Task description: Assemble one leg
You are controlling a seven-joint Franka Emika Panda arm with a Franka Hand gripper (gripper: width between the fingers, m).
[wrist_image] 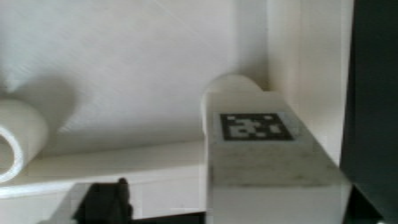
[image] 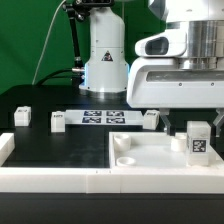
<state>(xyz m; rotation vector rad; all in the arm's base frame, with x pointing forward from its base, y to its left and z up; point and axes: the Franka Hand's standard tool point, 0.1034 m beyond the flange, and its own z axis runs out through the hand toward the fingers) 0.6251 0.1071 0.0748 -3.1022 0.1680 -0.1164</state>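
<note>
gripper (image: 183, 112) low at right of the exterior frame, under the big white wrist housing, fingers spread wide on either side of the leg, not yet touching it. leg (image: 197, 141) upright at lower right of the exterior frame, tag facing the camera, standing on the white panel (image: 150, 158) near its far right corner, just below the gripper. in the wrist frame, leg (wrist_image: 262, 145) filling the lower middle, tag on its face, white panel (wrist_image: 125, 60) behind it, a round white rim at the left edge. three more legs (image: 58, 121) on the black table (image: 40, 100) across mid-frame, well apart. marker board (image: 103, 117) flat between two of them.
</note>
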